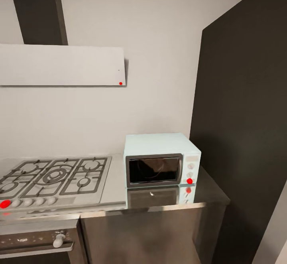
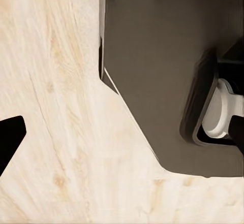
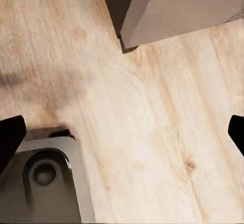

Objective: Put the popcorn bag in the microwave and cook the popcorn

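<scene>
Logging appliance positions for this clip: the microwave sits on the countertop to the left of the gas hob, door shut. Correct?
Not quite. In the head view the microwave sits on the countertop to the right of the gas hob, not left. Its door looks shut.

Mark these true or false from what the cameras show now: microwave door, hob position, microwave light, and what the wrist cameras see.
1. The microwave door stands open. False: its dark glass door is shut.
2. The gas hob lies left of the microwave on the countertop. True.
3. A red light glows at the microwave's lower right. True.
4. The right wrist camera looks at the hob. False: it looks down on pale wood floor.
</scene>
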`<state>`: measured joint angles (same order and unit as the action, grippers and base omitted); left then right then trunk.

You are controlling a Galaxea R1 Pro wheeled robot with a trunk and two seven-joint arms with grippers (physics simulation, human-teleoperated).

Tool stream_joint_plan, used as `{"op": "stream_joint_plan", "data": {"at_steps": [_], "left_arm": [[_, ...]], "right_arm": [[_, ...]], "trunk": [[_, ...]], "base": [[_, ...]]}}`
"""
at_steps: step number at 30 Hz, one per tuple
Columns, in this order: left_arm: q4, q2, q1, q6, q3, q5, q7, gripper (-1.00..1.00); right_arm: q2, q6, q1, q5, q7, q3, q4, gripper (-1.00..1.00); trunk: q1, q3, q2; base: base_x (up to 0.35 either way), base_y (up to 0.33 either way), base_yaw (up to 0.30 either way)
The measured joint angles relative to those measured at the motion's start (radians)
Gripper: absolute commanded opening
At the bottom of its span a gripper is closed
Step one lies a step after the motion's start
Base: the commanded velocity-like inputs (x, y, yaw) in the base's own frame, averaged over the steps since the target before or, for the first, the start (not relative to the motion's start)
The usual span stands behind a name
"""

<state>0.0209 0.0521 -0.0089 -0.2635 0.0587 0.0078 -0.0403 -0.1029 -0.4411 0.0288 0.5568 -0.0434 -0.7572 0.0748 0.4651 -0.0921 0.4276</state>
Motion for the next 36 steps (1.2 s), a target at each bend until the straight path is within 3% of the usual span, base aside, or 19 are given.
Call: {"op": "stream_joint_plan", "data": {"at_steps": [3,5,6,7,9,11,13,16,17,20,23,29,33,36], "left_arm": [[0.0,-0.003,-0.001,0.0,0.0,0.0,0.0,1.0],[0.0,-0.004,-0.001,0.0,0.0,0.0,0.0,1.0],[0.0,-0.005,-0.001,0.0,0.0,0.0,0.0,1.0],[0.0,-0.006,-0.001,0.0,0.0,0.0,0.0,1.0],[0.0,-0.008,-0.001,0.0,0.0,0.0,0.0,1.0],[0.0,-0.012,-0.001,0.0,0.0,0.0,0.0,1.0],[0.0,-0.016,-0.001,0.0,0.0,0.0,0.0,1.0],[0.0,-0.019,0.0,0.0,0.0,0.0,0.0,1.0],[0.0,-0.02,0.0,0.0,0.0,0.0,0.0,1.0],[0.0,-0.02,-0.001,0.0,0.0,0.0,0.0,1.0],[0.0,-0.02,-0.001,0.0,0.0,0.0,0.0,1.0],[0.0,-0.02,-0.001,0.001,0.0,0.0,0.0,1.0],[0.0,-0.02,-0.001,0.002,0.0,0.0,0.0,1.0],[0.0,-0.02,0.0,0.002,0.0,0.0,0.0,1.0]], "right_arm": [[0.063,-0.028,0.001,0.0,0.057,0.03,0.261,1.0],[0.098,-0.031,0.001,0.001,0.08,0.108,0.406,1.0],[0.11,-0.032,0.001,0.003,0.086,0.168,0.473,1.0],[0.116,-0.032,0.001,-0.003,0.089,0.232,0.531,1.0],[0.122,-0.028,0.0,-0.012,0.091,0.307,0.628,1.0],[0.128,-0.023,0.0,-0.053,0.092,0.345,0.733,1.0],[0.131,-0.006,0.0,-0.13,0.092,0.386,0.829,1.0],[0.132,0.094,0.0,-0.254,0.092,0.462,0.977,1.0],[0.132,0.17,0.0,-0.301,0.092,0.489,1.061,1.0],[0.132,0.276,-0.001,-0.334,0.091,0.52,1.219,1.0],[0.132,0.365,-0.036,-0.339,0.09,0.537,1.284,1.0],[0.132,0.555,-0.203,-0.342,0.089,0.547,1.296,1.0],[0.133,0.816,-0.354,-0.343,0.091,0.547,1.297,1.0],[0.133,0.915,-0.416,-0.343,0.092,0.557,1.297,1.0]], "trunk": [[0.0,0.0,0.0],[0.0,0.0,0.0],[0.0,0.0,0.0],[0.0,0.0,0.0],[0.0,0.0,0.0],[0.0,0.0,0.0],[0.0,0.0,0.0],[0.0,0.0,0.0],[0.0,0.0,0.0],[0.0,0.0,0.0],[0.0,0.0,0.0],[0.0,0.0,0.0],[0.0,-0.001,0.0],[0.0,0.0,0.0]], "base": [[0.0,0.0,0.0],[0.0,0.0,0.0],[0.0,0.0,0.0],[0.0,0.0,0.0],[0.0,0.0,0.0],[0.0,0.0,0.0],[0.0,0.0,0.0],[0.0,0.0,0.0],[0.0,0.0,0.0],[0.0,0.0,0.0],[0.0,0.0,0.0],[0.0,0.0,0.0],[0.0,0.0,0.0],[0.0,0.0,0.0]]}}
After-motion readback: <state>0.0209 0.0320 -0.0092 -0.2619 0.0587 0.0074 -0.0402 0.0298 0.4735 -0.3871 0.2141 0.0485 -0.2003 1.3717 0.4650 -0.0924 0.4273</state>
